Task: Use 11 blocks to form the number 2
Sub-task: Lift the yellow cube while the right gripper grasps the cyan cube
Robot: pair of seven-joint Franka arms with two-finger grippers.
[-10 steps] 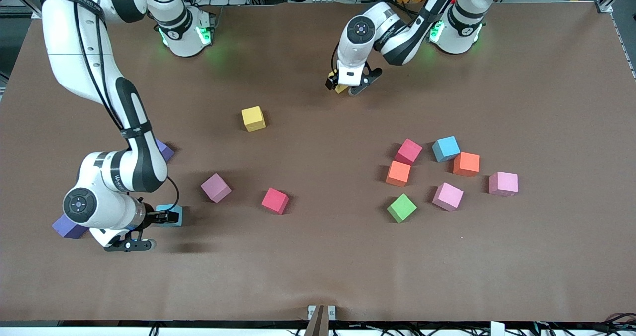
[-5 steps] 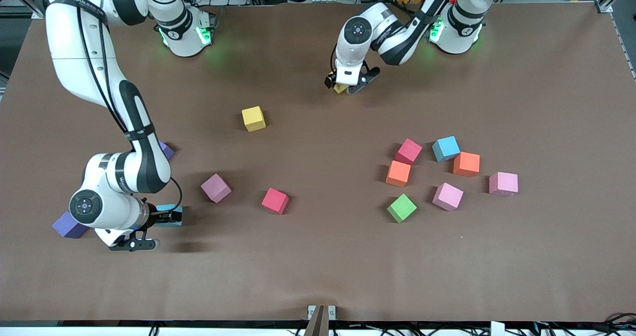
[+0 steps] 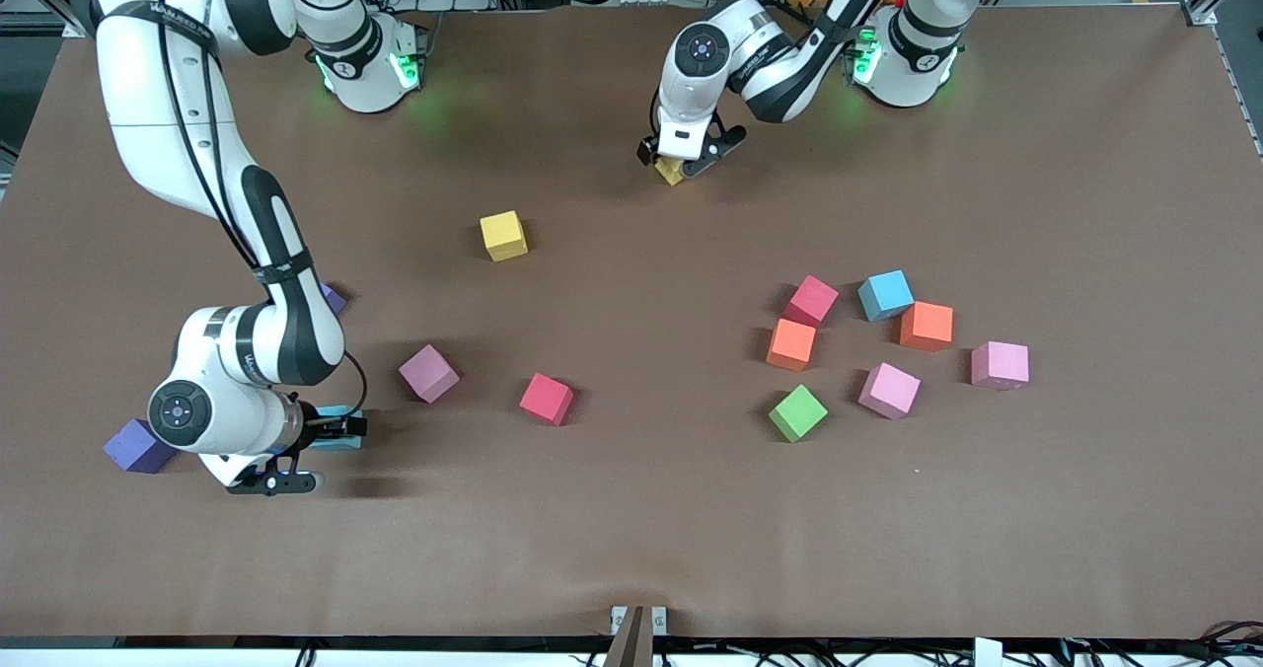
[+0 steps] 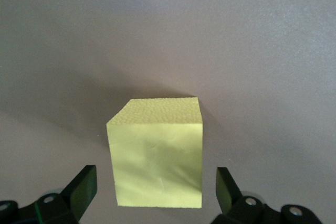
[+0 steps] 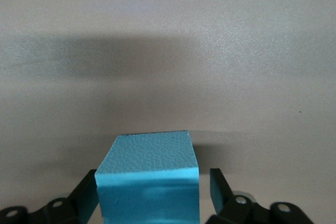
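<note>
Yellow block point(image 4: 157, 153): matte cube with a pebbled top face, sitting on the brown counter point(image 3: 631, 509) near my left arm's base. My left claw point(image 3: 683, 161) straddles it, fingers spread wide, a gap on each side, gripping nothing. Blue block point(image 5: 148, 182): solid cyan cube between the fingers of my right claw point(image 3: 314, 447). One finger touches it, the other stands just off. Low over the counter, near a purple block point(image 3: 138, 446).
</note>
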